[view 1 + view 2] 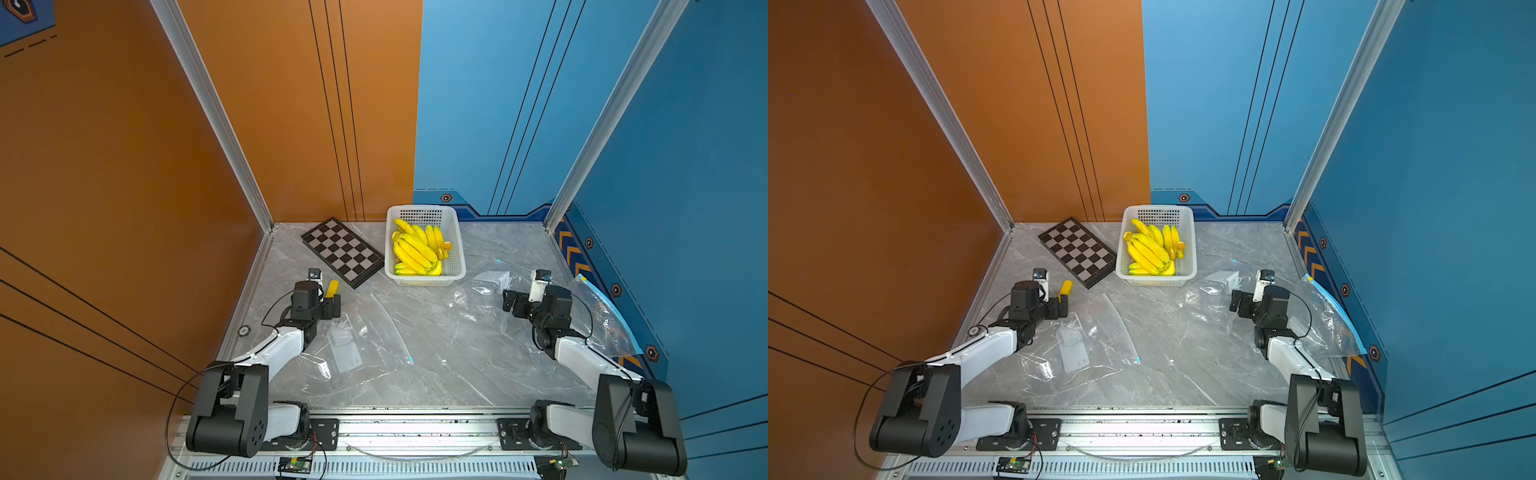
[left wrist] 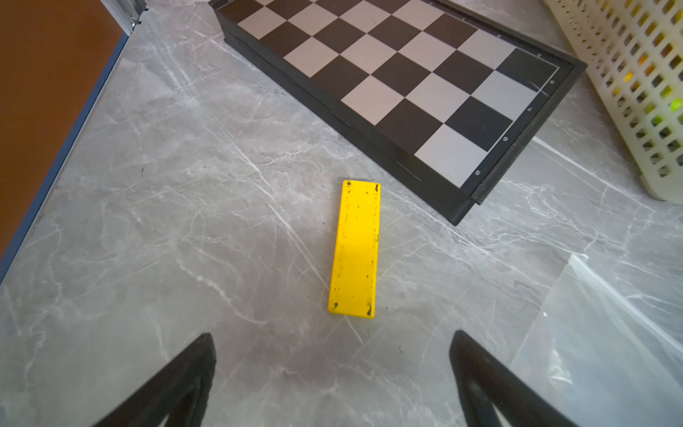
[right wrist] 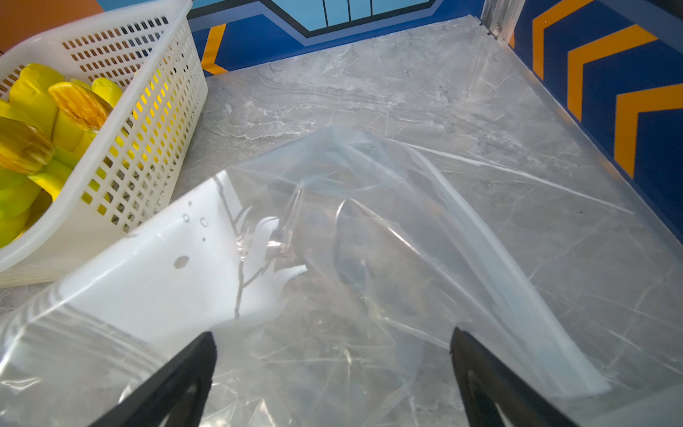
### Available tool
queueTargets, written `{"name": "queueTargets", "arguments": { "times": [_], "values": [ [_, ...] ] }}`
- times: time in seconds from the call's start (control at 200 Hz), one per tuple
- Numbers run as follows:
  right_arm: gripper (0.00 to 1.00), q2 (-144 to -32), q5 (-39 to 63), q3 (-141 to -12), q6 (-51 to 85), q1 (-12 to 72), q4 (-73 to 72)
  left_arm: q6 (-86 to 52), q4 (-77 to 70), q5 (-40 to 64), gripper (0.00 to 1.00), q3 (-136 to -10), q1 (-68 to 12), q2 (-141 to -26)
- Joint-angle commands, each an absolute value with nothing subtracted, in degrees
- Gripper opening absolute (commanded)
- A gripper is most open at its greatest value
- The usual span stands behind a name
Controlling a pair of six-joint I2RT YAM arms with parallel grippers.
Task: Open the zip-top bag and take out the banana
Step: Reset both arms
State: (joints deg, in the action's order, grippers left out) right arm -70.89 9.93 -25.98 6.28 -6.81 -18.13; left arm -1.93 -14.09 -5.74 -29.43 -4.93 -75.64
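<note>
Right in front of our right gripper (image 3: pixel 332 332), jaws spread wide with nothing in them, we've got a crumpled clear zip-top bag (image 3: pixel 369 240) on the marble table (image 3: pixel 406 92), and a white card (image 3: pixel 166 266) shows through the plastic. Just beside it sits the white basket (image 3: pixel 155 122), and that's where the bananas (image 3: pixel 33 92) are, all piled together. Our left gripper (image 2: pixel 332 334) is just as wide and empty, with a yellow block (image 2: pixel 354 247) lying flat ahead of it, near the chessboard (image 2: pixel 399 74) but not touching. Both top views show a second bag (image 1: pixel 365 332) by the left arm and a third bag (image 1: pixel 602 320) against the blue wall.
</note>
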Motion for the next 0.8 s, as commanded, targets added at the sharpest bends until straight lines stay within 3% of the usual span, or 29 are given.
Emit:
{"name": "queueTargets", "arguments": {
  "times": [0.0,0.41,0.616,0.796],
  "values": [
    [1.0,-72.26,11.26,-27.76,3.75,-6.68,-17.92,1.13,-23.37,-2.25,0.99,-27.1,-4.57,-76.94],
    [1.0,-74.86,13.16,-30.05,2.55,-6.42,-17.61,6.3,-41.13,6.77,0.98,-23.07,-2.29,-81.09],
    [1.0,-78.18,13.05,-30.5,2.23,-5.35,-20.9,0.14,-50.06,6.23,0.98,-22.2,2.55,-88.39],
    [1.0,-82.09,10.88,-29.58,1.73,-3.46,-28.39,0.0,-51.61,4.76,0.98,-21.79,2.14,-88.93]
  ]
}}
